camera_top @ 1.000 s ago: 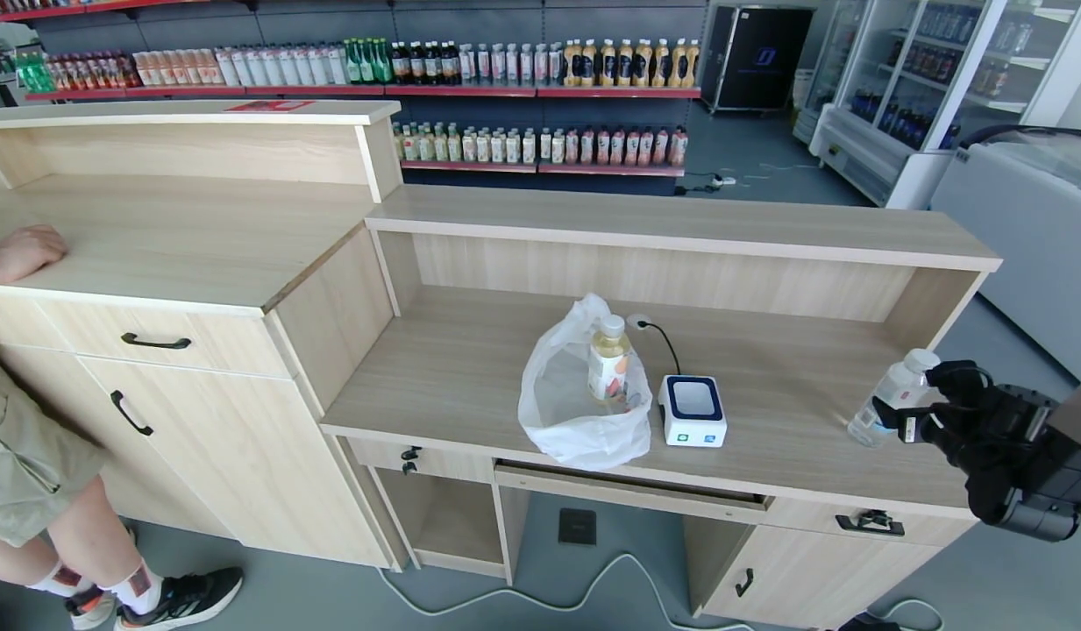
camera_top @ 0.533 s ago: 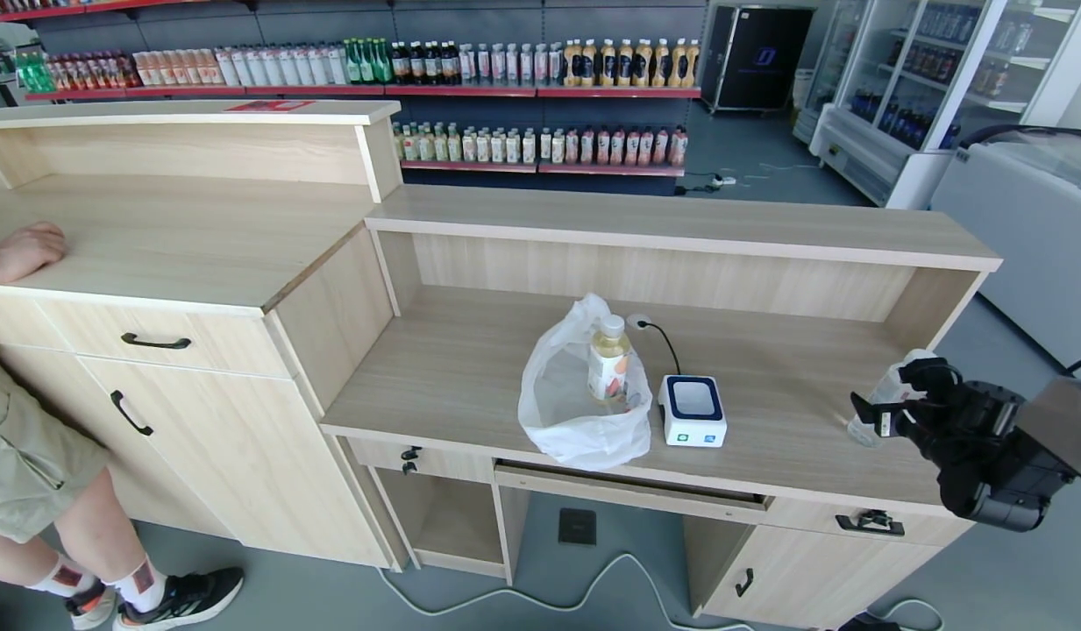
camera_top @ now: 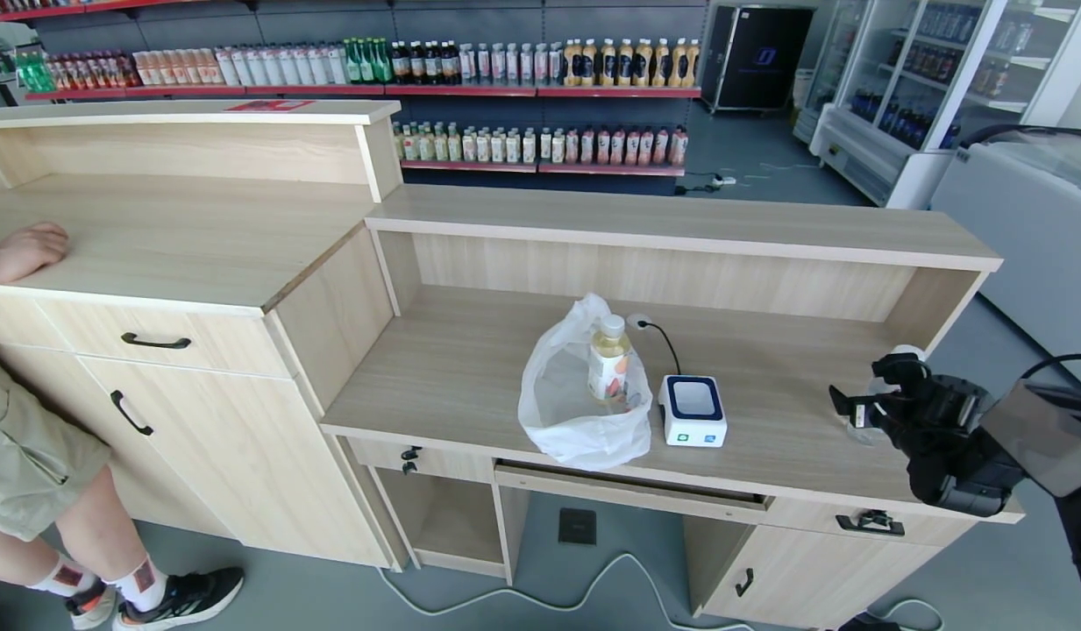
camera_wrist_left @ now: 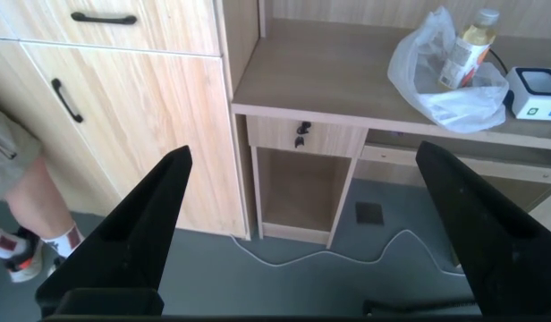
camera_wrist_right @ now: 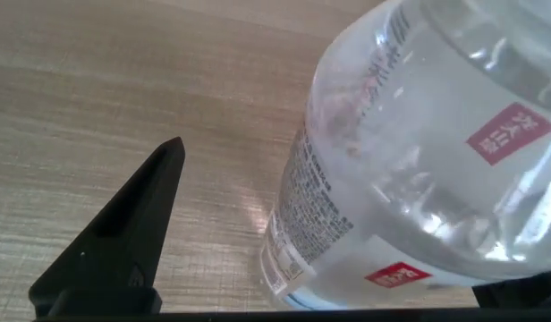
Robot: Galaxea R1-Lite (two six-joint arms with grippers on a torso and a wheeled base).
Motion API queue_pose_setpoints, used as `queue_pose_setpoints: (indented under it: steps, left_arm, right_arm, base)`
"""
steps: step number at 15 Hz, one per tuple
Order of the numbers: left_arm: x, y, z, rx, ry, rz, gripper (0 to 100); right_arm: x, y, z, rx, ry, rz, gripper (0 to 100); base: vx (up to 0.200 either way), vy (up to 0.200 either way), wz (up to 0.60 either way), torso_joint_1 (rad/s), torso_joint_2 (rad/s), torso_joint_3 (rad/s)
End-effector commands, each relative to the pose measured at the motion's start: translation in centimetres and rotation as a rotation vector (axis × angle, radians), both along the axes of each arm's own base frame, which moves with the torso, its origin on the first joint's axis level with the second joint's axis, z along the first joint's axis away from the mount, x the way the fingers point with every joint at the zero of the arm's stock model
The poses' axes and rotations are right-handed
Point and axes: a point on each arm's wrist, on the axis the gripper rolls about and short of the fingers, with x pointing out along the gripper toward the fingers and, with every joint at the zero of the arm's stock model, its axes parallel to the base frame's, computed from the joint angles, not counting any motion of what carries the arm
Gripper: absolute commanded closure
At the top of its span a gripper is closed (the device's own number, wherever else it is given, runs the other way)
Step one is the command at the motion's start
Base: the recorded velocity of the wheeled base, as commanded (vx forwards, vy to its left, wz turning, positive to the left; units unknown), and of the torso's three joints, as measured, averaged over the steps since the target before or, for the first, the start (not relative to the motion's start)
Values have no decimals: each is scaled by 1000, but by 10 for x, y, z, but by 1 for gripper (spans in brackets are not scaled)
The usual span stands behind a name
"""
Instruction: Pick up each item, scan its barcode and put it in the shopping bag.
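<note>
A clear water bottle [camera_wrist_right: 410, 152] with a white cap stands at the right end of the lower counter [camera_top: 470, 368]. My right gripper [camera_top: 866, 387] is open around it, with one finger [camera_wrist_right: 123, 241] beside the bottle's side and the bottle mostly hidden behind the gripper in the head view. A white shopping bag [camera_top: 575, 403] sits mid-counter with a yellow drink bottle [camera_top: 608, 358] upright inside it. Just right of the bag is the white barcode scanner [camera_top: 692, 410]. My left gripper [camera_wrist_left: 304, 161] hangs open and high, left of the counter, above the floor.
A raised shelf [camera_top: 680, 223] runs along the back of the counter. A taller counter [camera_top: 181, 237] stands to the left, with a person's hand [camera_top: 18, 250] resting on it. The scanner's cable [camera_top: 667, 342] runs toward the back.
My right gripper has moved left toward the water bottle and now straddles it, covering most of it in the head view. The bag, scanner and drink bottle have not moved.
</note>
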Motion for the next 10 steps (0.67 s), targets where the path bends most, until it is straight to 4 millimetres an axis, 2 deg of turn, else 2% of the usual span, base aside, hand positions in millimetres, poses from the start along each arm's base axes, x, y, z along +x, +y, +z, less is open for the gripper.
queue_pose_setpoints:
  steps: [1,4,5,10]
  left_arm:
    - [0,0,0,0,1,1,0]
    - [0,0,0,0,0,0,0]
    - [0,0,0,0,0,1,0]
    - [0,0,0,0,1,0,0]
  right_arm:
    - [3,0,-6,0,1,-3,0]
    - [5,3,-7,32,-4,1,0]
    - [5,3,-6,34,-8,0,100]
    - [6,1,2,29,-27,-3,100]
  base:
    - [0,0,0,0,0,0]
    - [0,0,0,0,0,0]
    - [0,0,0,0,0,0]
    - [0,0,0,0,0,0]
